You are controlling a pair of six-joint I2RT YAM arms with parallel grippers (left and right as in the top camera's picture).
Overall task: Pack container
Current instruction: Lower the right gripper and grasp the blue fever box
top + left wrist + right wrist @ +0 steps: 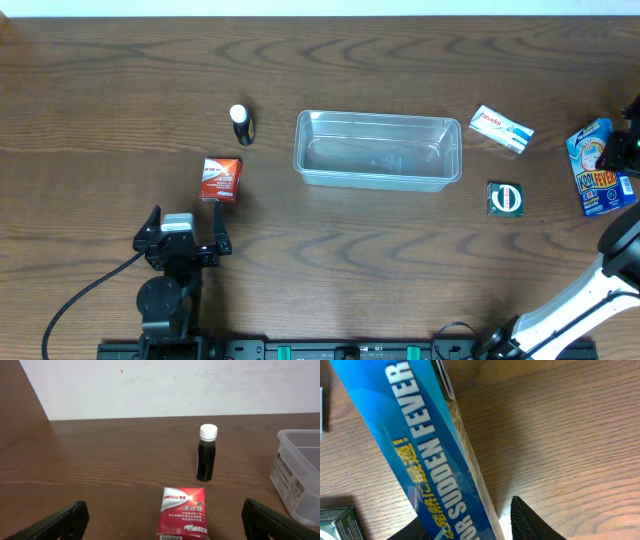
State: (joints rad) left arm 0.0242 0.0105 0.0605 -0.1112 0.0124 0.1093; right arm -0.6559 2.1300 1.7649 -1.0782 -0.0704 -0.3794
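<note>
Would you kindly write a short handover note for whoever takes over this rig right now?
Left tool: open, empty, facing the red box.
Right tool: part open, at the blue box, far right in the overhead view.
Container: centre, empty.
Done: nothing packed yet.
To do: presumably pack the blue box, red box, bottle, white box and dark packet.

Items on bench (380, 260). Centre: container (378, 150), its long side parallel to the far edge. Left of it: bottle (240, 124), upright, toward the far edge; small carton (220, 179) in front of the bottle, apart from it. Right of the container: flat carton (501, 129), near it; square packet (505, 198) in front of that carton; large carton (598, 170) at the right edge.
</note>
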